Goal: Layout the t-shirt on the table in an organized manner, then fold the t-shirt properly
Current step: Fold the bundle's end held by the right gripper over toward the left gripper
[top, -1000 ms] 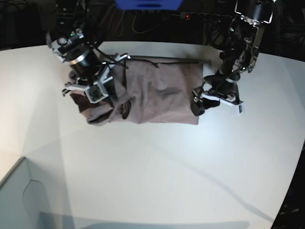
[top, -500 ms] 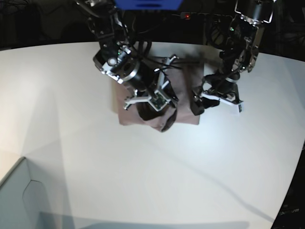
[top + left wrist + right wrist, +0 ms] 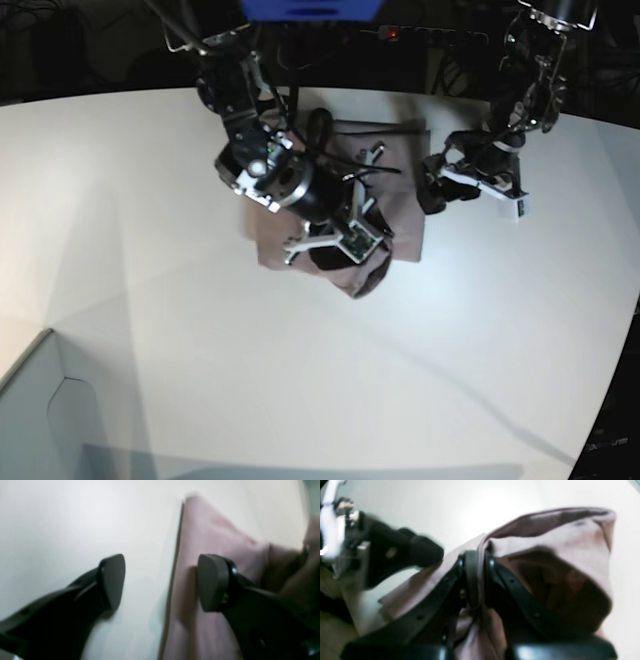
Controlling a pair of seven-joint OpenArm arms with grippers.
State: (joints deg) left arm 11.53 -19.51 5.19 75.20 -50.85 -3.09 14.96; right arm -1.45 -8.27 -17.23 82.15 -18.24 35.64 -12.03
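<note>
My right gripper (image 3: 480,562) is clamped on the t-shirt (image 3: 395,160), its two black fingers pressed together with a fold of the mauve cloth pinched between them. In the right wrist view the fabric drapes over that gripper in a soft hood, pale dusty pink on the lit outer face and darker brown inside the hollow, where a small reddish patch shows, too blurred to make out. In the base view the t-shirt lies as a folded block on the far half of the table (image 3: 200,380), near its back edge, and the part I hold is lifted above the block's near edge in a bunched, dark lump. The uncovered cloth beside it looks flat, with a straight side edge.

My left gripper (image 3: 161,580) stands wide apart and holds nothing. It straddles that straight side edge: one finger over the bare white table, the other over the pink cloth.
</note>
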